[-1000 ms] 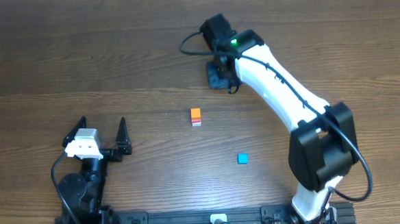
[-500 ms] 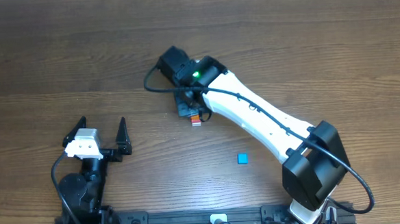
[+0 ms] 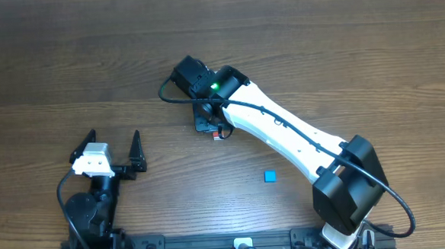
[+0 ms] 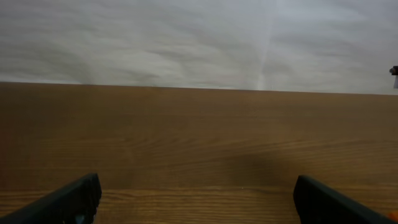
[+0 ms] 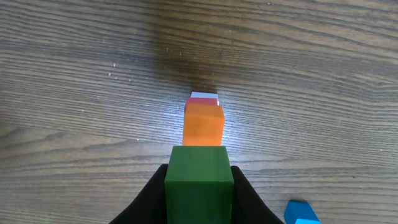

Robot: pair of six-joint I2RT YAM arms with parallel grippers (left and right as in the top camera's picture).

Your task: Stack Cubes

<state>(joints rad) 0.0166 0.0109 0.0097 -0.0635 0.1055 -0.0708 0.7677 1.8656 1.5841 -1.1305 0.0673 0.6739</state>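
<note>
Right wrist view gives us the clearest look at the task: the right pincer (image 5: 199, 193) is clamped on a green cube (image 5: 199, 177), with 1 dark finger (image 5: 154, 202) pressed to each of 2 opposite sides. Just past the green cube stands a small stack on the desk (image 3: 356, 56). An orange cube (image 5: 203, 124) sits on 2 lower cubes (image 5: 200, 98), of which we see a red and a pale edge. In this picture the green cube's far edge meets the orange cube, but we cannot tell whether the 2 touch or the green one hangs above it.

A blue cube (image 3: 269, 176) lies alone on the wood, well apart from the stack and nearer the right arm's base.

In the top view, the right arm (image 3: 284, 133) reaches from its base at the lower right across the middle, and its wrist covers most of the stack.

The left pincer (image 3: 115, 149) stays close to its own base at the desk's lower left, well apart from all the cubes. Its 2 fingers are spread wide apart.
</note>
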